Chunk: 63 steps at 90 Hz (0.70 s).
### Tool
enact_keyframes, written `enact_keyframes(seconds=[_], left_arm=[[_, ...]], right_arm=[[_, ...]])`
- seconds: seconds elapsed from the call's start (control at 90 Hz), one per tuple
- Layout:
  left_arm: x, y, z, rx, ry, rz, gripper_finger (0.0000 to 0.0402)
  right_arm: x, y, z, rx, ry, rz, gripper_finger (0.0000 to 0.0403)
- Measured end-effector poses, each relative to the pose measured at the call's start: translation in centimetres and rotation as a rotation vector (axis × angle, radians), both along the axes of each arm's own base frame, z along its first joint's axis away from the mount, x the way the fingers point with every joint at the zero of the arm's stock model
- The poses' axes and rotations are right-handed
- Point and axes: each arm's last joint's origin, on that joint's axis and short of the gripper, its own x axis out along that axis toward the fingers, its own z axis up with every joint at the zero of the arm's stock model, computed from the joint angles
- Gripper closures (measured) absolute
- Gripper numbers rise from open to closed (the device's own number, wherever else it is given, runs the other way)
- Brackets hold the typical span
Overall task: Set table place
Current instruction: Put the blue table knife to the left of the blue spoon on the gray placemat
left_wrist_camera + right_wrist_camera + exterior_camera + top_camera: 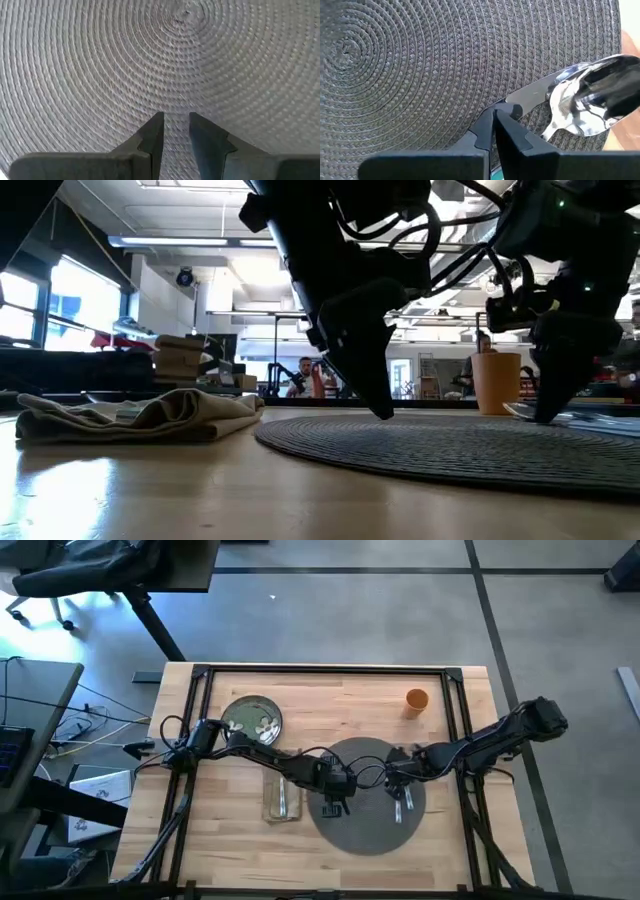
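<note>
While the round floral plate [252,718] is sitting near the far-left part of the butcher-block table [330,690], a crumpled cloth napkin [283,798] is lying just left of the round woven mat [365,830]. Over the mat's left part, the left gripper [334,808] is hanging with its fingers narrowly apart, holding nothing. Over the mat's right part, the right gripper [493,116] is closed with its fingertips down by the knife, a shiny metal spoon [585,97] lying loose beside it. Well apart at far right, the orange cup [416,700] is standing upright on bare wood.
</note>
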Motion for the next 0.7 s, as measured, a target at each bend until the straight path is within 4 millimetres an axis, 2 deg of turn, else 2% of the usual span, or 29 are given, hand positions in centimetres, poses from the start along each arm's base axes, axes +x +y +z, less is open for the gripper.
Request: enact_keyframes(seconds=[0.7], left_arm=[[0.10, 0.47, 0.01, -0.031, 0.010, -0.024, 0.0328]], right_arm=[[0.20, 0.08, 0.01, 0.006, -0.016, 0.033, 0.0403]])
